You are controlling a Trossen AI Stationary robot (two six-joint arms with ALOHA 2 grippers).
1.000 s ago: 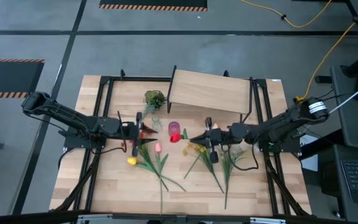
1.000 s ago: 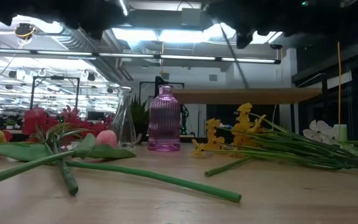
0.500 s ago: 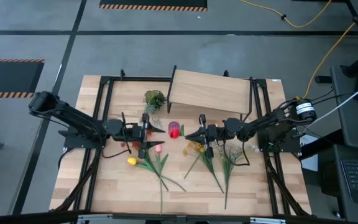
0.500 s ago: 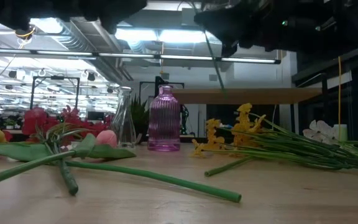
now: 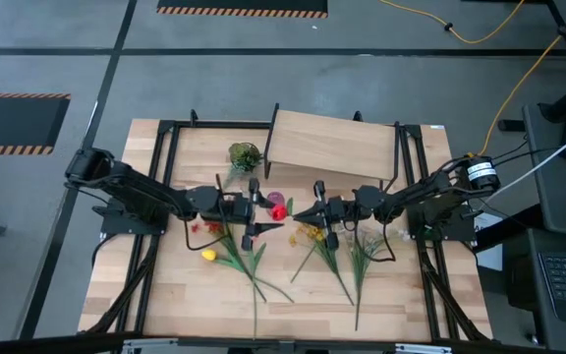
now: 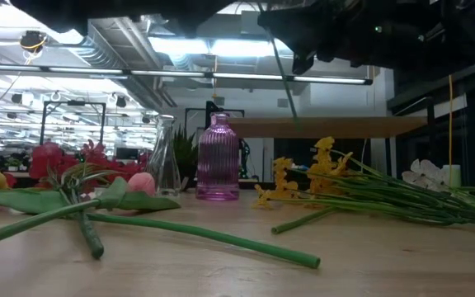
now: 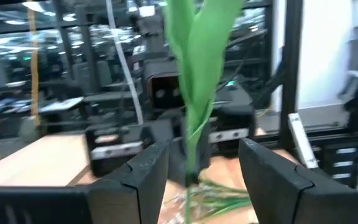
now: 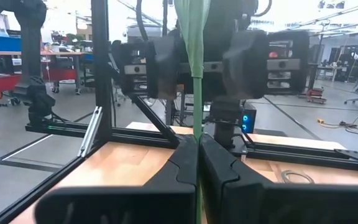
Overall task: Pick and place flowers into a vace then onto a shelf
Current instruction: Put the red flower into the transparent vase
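My right gripper (image 5: 300, 213) is shut on a green flower stem (image 8: 196, 74), held upright just right of the pink ribbed vase (image 5: 275, 202). A red blossom (image 5: 281, 211) shows by its fingertips. My left gripper (image 5: 266, 208) is open and faces it from the vase's left. In the left wrist view its fingers (image 7: 140, 174) stand either side of the stem (image 7: 190, 146) without touching it. More flowers (image 5: 249, 258) lie flat on the tabletop. The shelf (image 5: 332, 143) stands on thin black legs at the far middle. My right gripper pinches the thin stem (image 8: 197, 109) between its two fingers. The fingers are level, come from the table's right side and lie across the stem. The stem stands upright, its leaf above the fingers. Its lower part (image 6: 287, 82) hangs clear of the table.
Yellow (image 5: 308, 234) and white (image 5: 367, 241) flowers lie right of the vase, and pink and yellow tulips (image 5: 207, 255) lie to its left. A clear glass vase (image 6: 165, 161) and a short green leafy bunch (image 5: 245, 155) stand behind. Black frame rails run along both table sides.
My left gripper has gone toward the table's right edge, up to the pink vase and the held stem. My right gripper has gone a little toward the left edge with the stem, then kept still.
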